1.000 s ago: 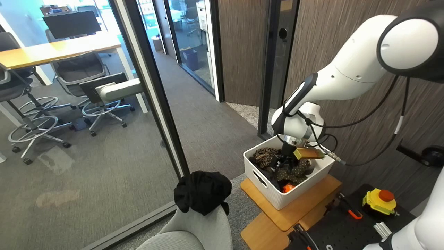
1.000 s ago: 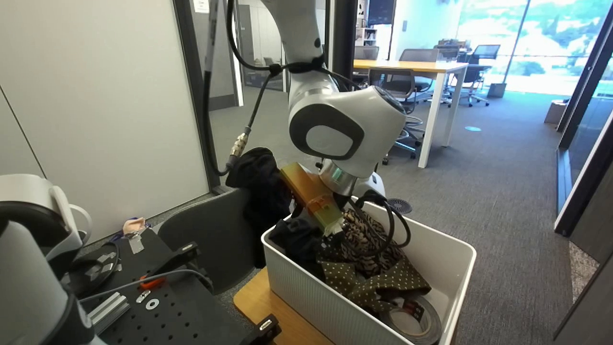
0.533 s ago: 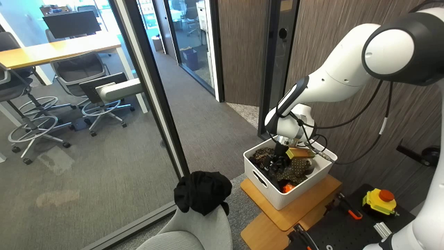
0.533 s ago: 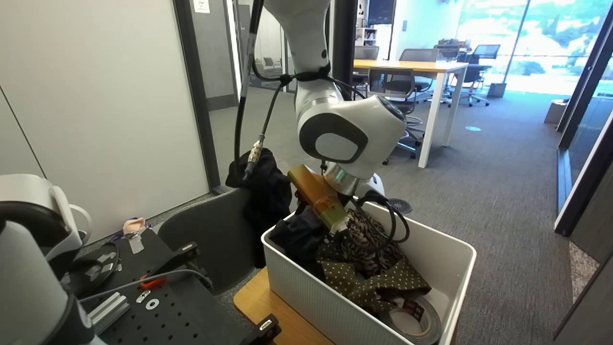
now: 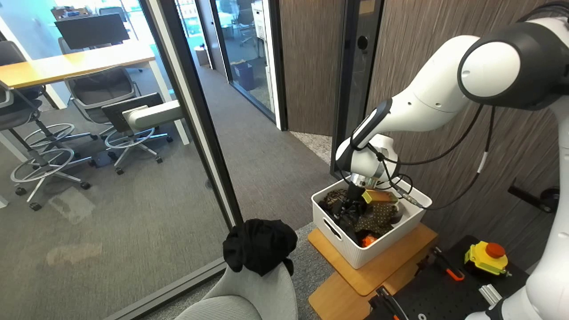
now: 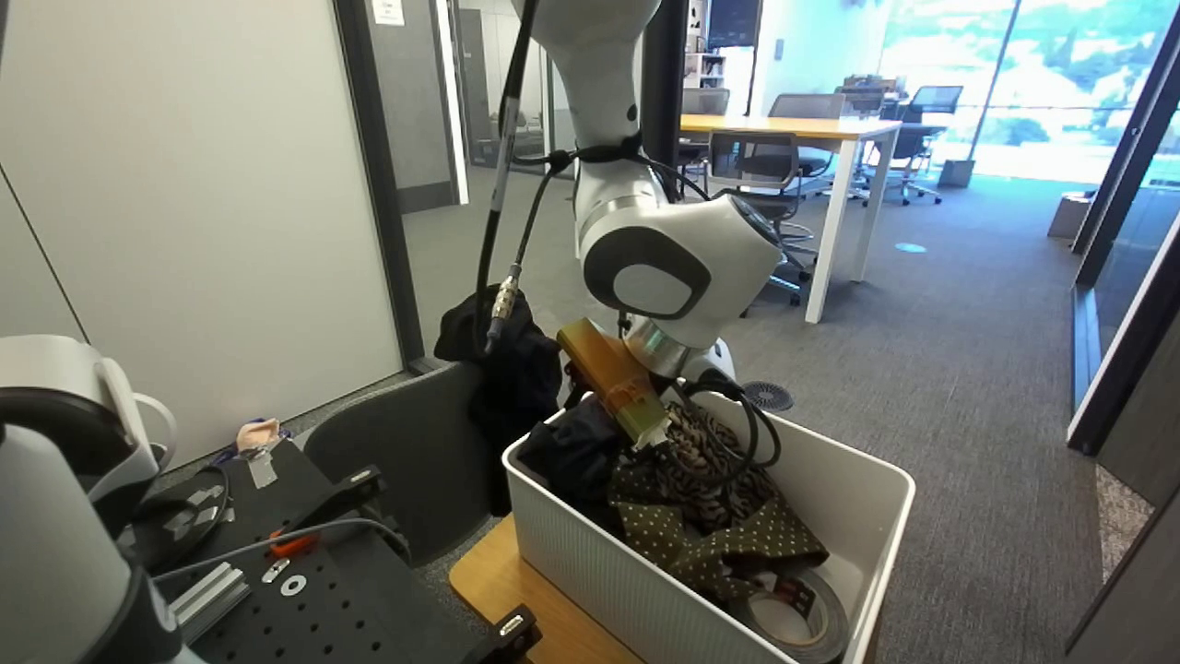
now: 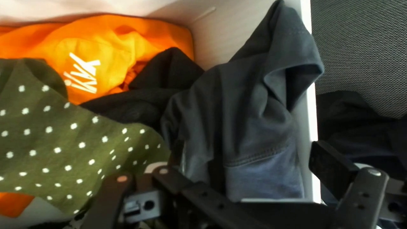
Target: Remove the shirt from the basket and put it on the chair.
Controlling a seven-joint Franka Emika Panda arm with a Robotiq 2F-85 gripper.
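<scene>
The white basket [image 5: 366,255] holds several garments; its rim [image 7: 313,117] runs down the wrist view. A dark grey garment [image 7: 244,105] is bunched against the chair-side wall. Beside it lie an olive dotted garment [image 7: 79,152], an orange one [image 7: 105,57] and a tiger-print one [image 6: 705,461]. I cannot tell which is the shirt. My gripper [image 7: 248,159] is open at the basket, its fingers spread either side of the dark grey garment, one finger overlapping the rim. In an exterior view the fingers [image 5: 344,213] are low among the clothes. The grey chair [image 5: 271,289] carries a black garment [image 5: 260,244].
A wooden stand [image 5: 386,271] supports the basket. A black perforated table [image 5: 435,293] with tools and a yellow-red stop button [image 5: 486,258] is beside it. A tape roll [image 6: 802,618] lies in the basket. A glass wall [image 5: 191,200] stands behind the chair.
The arm has shifted across the basket, leftward in an exterior view, bringing the gripper toward the basket's chair-side end. The black garment on the chair has not moved.
</scene>
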